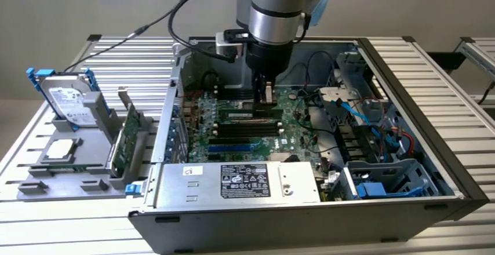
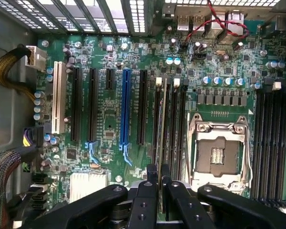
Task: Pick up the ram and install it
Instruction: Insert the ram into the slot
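**Your tool (image 2: 158,171) is nearly shut, pinching the ram (image 2: 162,124) edge-on inside the computer case (image 1: 294,229).**
The stick stands over a memory slot on the motherboard (image 2: 109,119) inside the case, just beside the empty CPU socket (image 2: 219,152). I can't tell whether it is seated. If it sits skewed to the slot, pressing could jam it on a latch or flex the board, and so narrow a grip may slip. The case also holds the power supply (image 1: 240,182). Beside the case, the grey holder (image 1: 69,182) carries a hard drive (image 1: 66,98) and an expansion card (image 1: 127,136).
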You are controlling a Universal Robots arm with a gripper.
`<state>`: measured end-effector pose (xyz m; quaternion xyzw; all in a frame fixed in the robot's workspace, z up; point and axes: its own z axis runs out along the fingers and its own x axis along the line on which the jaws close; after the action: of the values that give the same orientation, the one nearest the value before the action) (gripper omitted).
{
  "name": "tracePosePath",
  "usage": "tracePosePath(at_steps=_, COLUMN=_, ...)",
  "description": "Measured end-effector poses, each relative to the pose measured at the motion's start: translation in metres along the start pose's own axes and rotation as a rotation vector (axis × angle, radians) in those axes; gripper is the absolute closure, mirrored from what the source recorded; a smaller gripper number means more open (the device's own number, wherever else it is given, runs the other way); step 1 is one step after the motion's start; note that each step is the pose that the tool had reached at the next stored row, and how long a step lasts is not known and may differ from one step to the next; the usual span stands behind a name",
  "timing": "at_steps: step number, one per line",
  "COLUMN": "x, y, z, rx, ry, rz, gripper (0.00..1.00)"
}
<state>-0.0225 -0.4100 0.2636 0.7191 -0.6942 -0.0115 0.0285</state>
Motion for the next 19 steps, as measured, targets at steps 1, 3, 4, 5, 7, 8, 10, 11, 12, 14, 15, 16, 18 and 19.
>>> tracePosePath(at_steps=1, x=0.0, y=-0.0003, z=0.0018, rx=0.0, ry=0.0001, rz=0.0, gripper=0.86)
tracePosePath(at_steps=3, x=0.002, y=-0.0007, z=0.0053, rx=0.0, ry=0.0001, rz=0.0, gripper=0.86)
tracePosePath(at_steps=4, x=0.003, y=-0.0008, z=0.0072, rx=0.0, ry=0.0001, rz=-0.001, gripper=0.86)
tracePosePath(at_steps=5, x=0.003, y=-0.001, z=0.0091, rx=0.0, ry=0.0002, rz=-0.002, gripper=0.86)
tracePosePath(at_steps=7, x=0.004, y=-0.0011, z=0.0127, rx=0.0, ry=0.0003, rz=-0.004, gripper=0.86)
tracePosePath(at_steps=8, x=0.004, y=-0.0013, z=0.0145, rx=0.0001, ry=0.0004, rz=-0.007, gripper=0.86)
tracePosePath(at_steps=10, x=0.004, y=-0.0016, z=0.0181, rx=0.0003, ry=0.0009, rz=-0.014, gripper=0.86)
tracePosePath(at_steps=11, x=0.003, y=-0.0017, z=0.0199, rx=0.0006, ry=0.0011, rz=-0.017, gripper=0.86)
tracePosePath(at_steps=12, x=0.003, y=-0.0018, z=0.0217, rx=0.0011, ry=0.0013, rz=-0.02, gripper=0.86)
tracePosePath(at_steps=14, x=0.003, y=-0.0018, z=0.0253, rx=0.0027, ry=0.0014, rz=-0.023, gripper=0.86)
tracePosePath(at_steps=15, x=0.003, y=-0.0018, z=0.0273, rx=0.0039, ry=0.0013, rz=-0.023, gripper=0.86)
tracePosePath(at_steps=16, x=0.002, y=-0.0015, z=0.0291, rx=0.0052, ry=0.0013, rz=-0.023, gripper=0.86)
tracePosePath(at_steps=18, x=0.001, y=0.0, z=0.0307, rx=0.0064, ry=0.0015, rz=-0.023, gripper=0.86)
tracePosePath(at_steps=19, x=0.001, y=0.0005, z=0.0307, rx=0.0065, ry=0.0016, rz=-0.023, gripper=0.86)
